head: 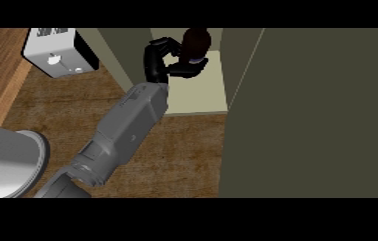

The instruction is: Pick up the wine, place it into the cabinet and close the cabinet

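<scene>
The wine [197, 40] was inside the cabinet [196, 92], in the left hand [156, 64]. Left of the cabinet, a toaster [59, 52] sat on the counter [184, 155].

One arm in frame. Forearm [127, 125]: matte mid-grey shell, boxy section with rounded edges, widest toward the elbow and tapering to the wrist. Top face reads lighter than the side face. Faint line detail on the shell near the wrist end, too small to make out. Elbow end: stepped collar in the same grey, then a darker grey segment running to the lower edge. Left hand [156, 67]: all black, slight sheen, chunky palm block. Fingers [161, 44] are slim and segmented, same black. Hard grey-to-black break at the wrist, no gradient between the two.
</scene>
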Available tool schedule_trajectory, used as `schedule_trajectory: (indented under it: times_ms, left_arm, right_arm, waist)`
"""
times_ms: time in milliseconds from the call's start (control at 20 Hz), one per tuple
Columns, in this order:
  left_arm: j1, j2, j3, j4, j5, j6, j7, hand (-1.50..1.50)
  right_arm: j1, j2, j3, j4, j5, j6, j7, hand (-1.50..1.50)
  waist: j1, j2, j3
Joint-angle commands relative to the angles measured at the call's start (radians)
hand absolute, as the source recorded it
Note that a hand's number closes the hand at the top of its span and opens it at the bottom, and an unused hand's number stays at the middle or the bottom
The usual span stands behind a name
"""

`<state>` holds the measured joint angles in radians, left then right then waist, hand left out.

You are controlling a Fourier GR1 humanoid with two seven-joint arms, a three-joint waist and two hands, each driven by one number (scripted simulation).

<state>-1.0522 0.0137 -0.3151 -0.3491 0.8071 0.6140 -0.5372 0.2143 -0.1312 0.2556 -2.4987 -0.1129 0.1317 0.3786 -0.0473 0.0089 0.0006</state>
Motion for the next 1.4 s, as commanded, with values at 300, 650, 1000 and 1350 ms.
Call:
schedule_trajectory:
  times_ms: [300,650,1000,1350]
  left_arm:
    - [-0.117,0.021,-0.009,0.195,-0.082,0.13,0.033,-1.5]
    - [-0.122,0.083,-0.005,0.262,-0.107,0.066,0.076,-1.5]
    - [-0.109,0.068,0.019,0.259,-0.109,0.072,0.025,-1.5]
    - [-0.116,0.059,0.015,0.219,-0.142,-0.031,-0.044,-1.5]
  right_arm:
    - [0.025,0.022,0.074,-0.145,-0.041,-0.015,0.081,-1.5]
    - [0.069,-0.015,-0.031,-0.128,-0.125,0.038,0.018,-1.5]
    - [0.124,-0.002,0.033,-0.171,-0.092,0.042,0.024,-1.5]
    - [0.045,0.01,-0.003,-0.11,-0.101,0.036,0.021,-1.5]
  waist:
    - [-0.014,0.006,-0.002]
    - [-0.02,0.01,0.0]
    - [-0.022,0.005,-0.001]
    - [0.001,0.005,-0.001]
